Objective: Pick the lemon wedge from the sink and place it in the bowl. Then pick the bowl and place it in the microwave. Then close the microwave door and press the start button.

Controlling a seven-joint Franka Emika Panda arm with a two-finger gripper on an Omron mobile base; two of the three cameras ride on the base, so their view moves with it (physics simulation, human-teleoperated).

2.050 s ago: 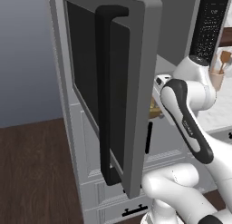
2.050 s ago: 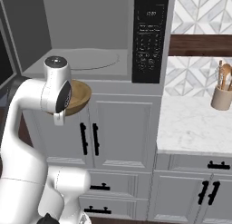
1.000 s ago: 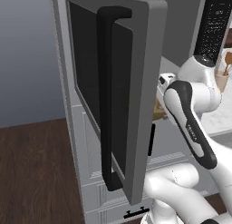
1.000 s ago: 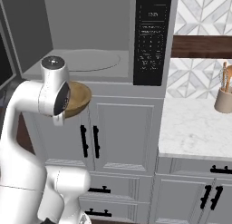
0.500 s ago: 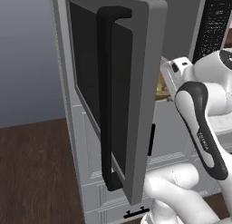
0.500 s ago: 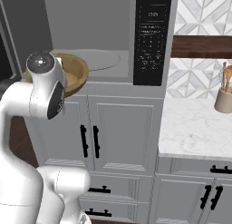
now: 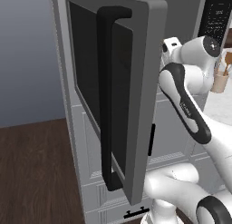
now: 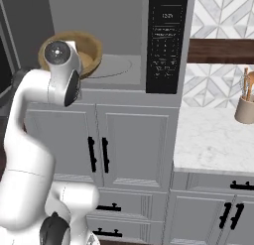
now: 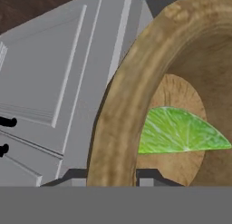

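The lemon wedge (image 9: 181,133) lay inside the bowl (image 9: 136,96), at the right of the hand view, so I judged the first step done. The bowl (image 8: 85,51) sat at the upper left of the right base view, at the mouth of the open microwave (image 8: 116,65), apparently over its grey floor; whether it rested there or hung just above it I could not tell. My pincer (image 9: 111,177) was narrowed on the bowl's rim, one tip on each side of the wooden wall at the bottom of the hand view. Left to do, as I judged it: set the bowl down inside, let go, swing the microwave door (image 7: 113,91) shut and press start on the button panel (image 8: 166,40). That door stood wide open across the left base view. My arm reached up from the lower left of the right base view, elbow bent, wrist level with the opening.
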